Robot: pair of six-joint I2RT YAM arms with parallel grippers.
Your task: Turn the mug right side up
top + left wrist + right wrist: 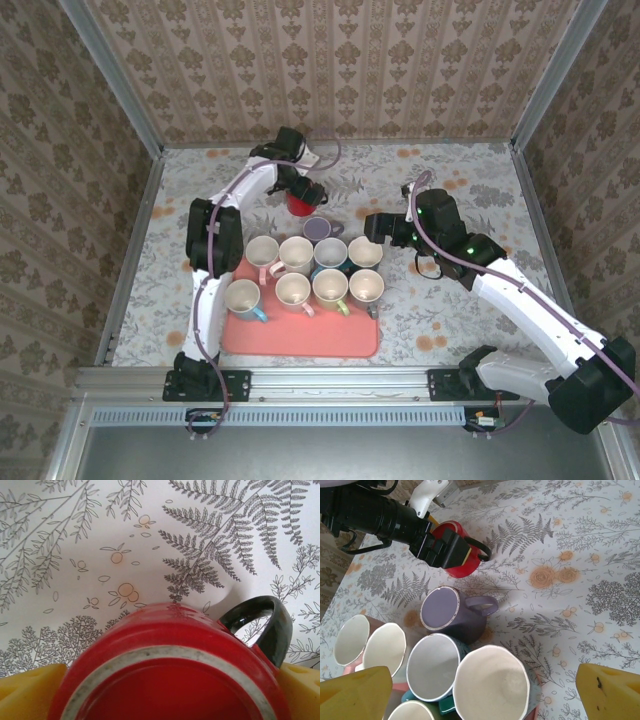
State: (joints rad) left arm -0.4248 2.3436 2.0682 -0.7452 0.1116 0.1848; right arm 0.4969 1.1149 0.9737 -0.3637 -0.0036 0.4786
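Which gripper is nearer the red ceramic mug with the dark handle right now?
Left. The left gripper straddles the red mug, a yellow pad on each side. The right gripper hovers open, apart from it, past the purple mug.

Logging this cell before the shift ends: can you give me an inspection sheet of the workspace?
Surface: floral-print table, no spills seen.
Job's things: red mug between the left gripper's pads, base toward the wrist camera; purple mug base-up beside the red tray.
Clutter: upright mugs crowd that tray.
Grippers: left gripper open around red mug; right gripper open above the mugs.
Cables: cable looped along the right arm.
Surroundings: wallpapered walls, metal frame.
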